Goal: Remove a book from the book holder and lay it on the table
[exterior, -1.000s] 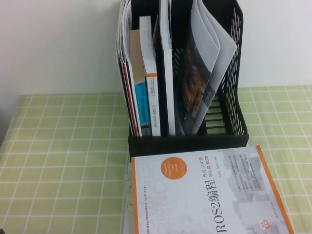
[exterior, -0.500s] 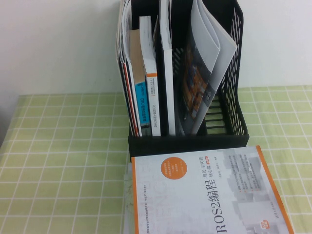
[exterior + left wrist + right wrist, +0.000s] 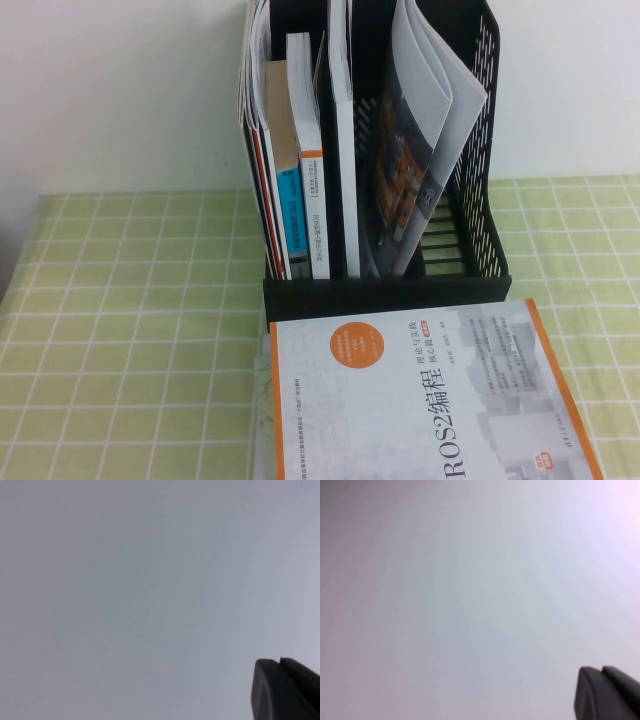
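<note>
The worktop [image 3: 120, 330], covered in a yellow-green cloth with a white grid, meets a plain white wall at the back. On it stands the tall black book holder [image 3: 480, 180], its mesh side to the right and its low front lip touching the top edge of a large white, orange-edged ROS2 book [image 3: 420, 400] that lies flat in front of it. In the rightmost slot a floppy magazine [image 3: 415, 150] with a dark, colourful cover sags against the side. A tall white volume [image 3: 342, 150] stands in the middle. The thin white book [image 3: 250, 70] stands edge-on in the leftmost slot, cover hidden. The left tool [image 3: 285, 690] and the right tool [image 3: 607, 692] each show only as a dark corner piece against a blank pale surface; apart or together, I cannot tell.
</note>
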### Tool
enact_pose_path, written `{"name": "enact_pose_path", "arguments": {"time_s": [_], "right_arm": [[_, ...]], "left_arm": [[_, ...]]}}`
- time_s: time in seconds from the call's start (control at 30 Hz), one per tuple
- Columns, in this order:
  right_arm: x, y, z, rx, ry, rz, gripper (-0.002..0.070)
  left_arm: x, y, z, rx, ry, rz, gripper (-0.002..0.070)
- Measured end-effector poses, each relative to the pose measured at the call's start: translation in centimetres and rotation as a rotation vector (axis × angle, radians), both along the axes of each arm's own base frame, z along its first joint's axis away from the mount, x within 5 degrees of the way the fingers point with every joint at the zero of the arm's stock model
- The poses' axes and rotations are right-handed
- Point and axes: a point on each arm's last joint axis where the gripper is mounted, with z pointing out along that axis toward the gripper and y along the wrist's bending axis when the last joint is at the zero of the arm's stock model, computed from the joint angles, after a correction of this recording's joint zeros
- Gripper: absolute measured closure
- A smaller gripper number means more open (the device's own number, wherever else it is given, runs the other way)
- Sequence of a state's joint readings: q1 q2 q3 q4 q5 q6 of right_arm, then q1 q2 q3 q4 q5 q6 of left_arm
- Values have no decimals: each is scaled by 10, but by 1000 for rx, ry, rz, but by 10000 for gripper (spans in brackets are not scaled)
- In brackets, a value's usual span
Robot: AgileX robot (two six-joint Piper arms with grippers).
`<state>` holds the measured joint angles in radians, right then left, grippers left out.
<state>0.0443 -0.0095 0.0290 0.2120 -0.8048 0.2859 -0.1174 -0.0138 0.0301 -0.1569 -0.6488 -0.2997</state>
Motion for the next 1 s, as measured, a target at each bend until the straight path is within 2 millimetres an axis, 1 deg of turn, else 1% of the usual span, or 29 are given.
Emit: {"name": "enact_pose_path", "arguments": {"time_s": [0.07, 0.13, 0.23, 0.33, 0.4, 0.47, 0.5, 0.57, 0.63, 0.67, 0.7, 0.8, 0.9, 1.0], "right_arm": [[-3, 0, 7, 19, -27, 16, 678], [-7, 0, 21, 24, -61, 25, 678], [-16, 1, 51, 19, -76, 47, 678], [-29, 4, 86, -32, -48, 52, 678], [-33, 7, 108, -100, 5, 37, 678], [-28, 10, 125, -172, 79, 14, 678], [-22, 11, 133, -201, 132, 7, 678], [-5, 13, 141, -239, 260, 9, 678], [19, 15, 143, -263, 411, 22, 678], [33, 16, 141, -272, 494, 31, 678], [46, 16, 137, -286, 572, 37, 678], [71, 17, 123, -400, 726, -3, 678], [82, 17, 118, -434, 782, -7, 678], [84, 19, 112, -405, 834, 32, 678]], "left_arm": [[-5, 2, 6, -22, -86, 12, 677], [-9, 5, 10, -80, -147, 2, 677], [-11, 8, 19, -188, -159, -56, 677], [-17, 7, 48, -218, -119, -113, 677], [-23, 4, 71, -206, -68, -147, 677], [-25, 1, 92, -169, 4, -161, 677], [-23, -1, 102, -142, 56, -163, 677], [-15, -5, 116, -90, 173, -164, 677], [0, -9, 124, -57, 320, -173, 678], [9, -12, 126, -42, 410, -179, 678], [19, -14, 127, -30, 500, -186, 678], [44, -20, 121, 10, 730, -203, 678], [64, -25, 109, 10, 875, -227, 677], [74, -28, 103, -6, 938, -251, 678]]}}
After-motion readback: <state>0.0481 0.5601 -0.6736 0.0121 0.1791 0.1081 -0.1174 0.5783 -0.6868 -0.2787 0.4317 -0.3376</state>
